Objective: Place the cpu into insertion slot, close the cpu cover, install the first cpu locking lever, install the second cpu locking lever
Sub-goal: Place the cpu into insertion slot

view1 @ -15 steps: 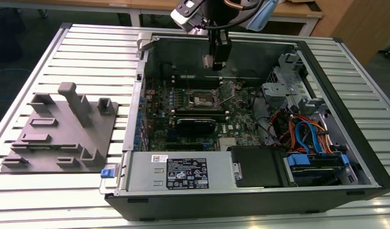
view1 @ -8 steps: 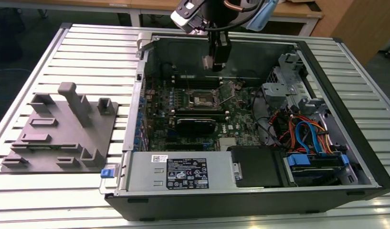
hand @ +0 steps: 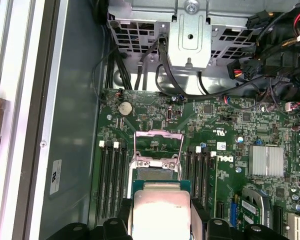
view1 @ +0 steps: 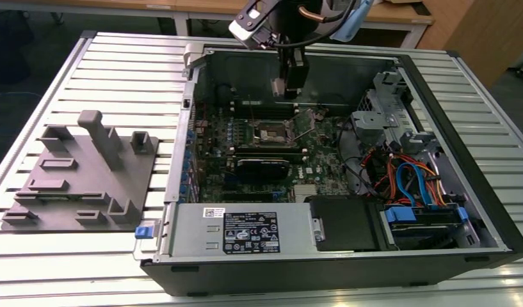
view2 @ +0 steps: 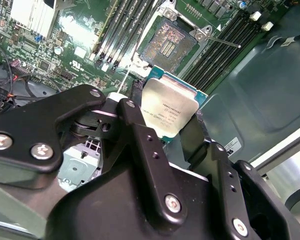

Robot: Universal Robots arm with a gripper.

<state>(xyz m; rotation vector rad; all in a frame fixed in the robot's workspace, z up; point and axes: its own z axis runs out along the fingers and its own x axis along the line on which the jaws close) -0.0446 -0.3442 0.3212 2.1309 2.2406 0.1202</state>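
Observation:
My gripper (view2: pixel 165 122) is shut on the cpu (view2: pixel 169 111), a small square chip with a dull silver top and a green edge. One black finger (view2: pixel 140 135) presses on each side of it. The insertion slot (view2: pixel 167 45) lies open on the green motherboard (view2: pixel 65 55), with its dark pin field showing. The cpu hangs above the board, close to the slot and apart from it. In the first wrist view the cpu (hand: pixel 160 212) sits in front of the raised cpu cover (hand: pixel 135 147). A thin locking lever (view2: pixel 225 41) sticks out beside the slot. In the exterior view the gripper (view1: pixel 289 86) hangs over the slot (view1: pixel 274 132).
The open computer case (view1: pixel 491 211) lies on a slatted table (view1: pixel 125 70). Memory slots (hand: pixel 110 175) flank the socket. A drive cage (view1: pixel 376 115) and bundled cables (view1: pixel 406 176) fill the exterior view's right. A grey fixture block (view1: pixel 82 173) stands at its left.

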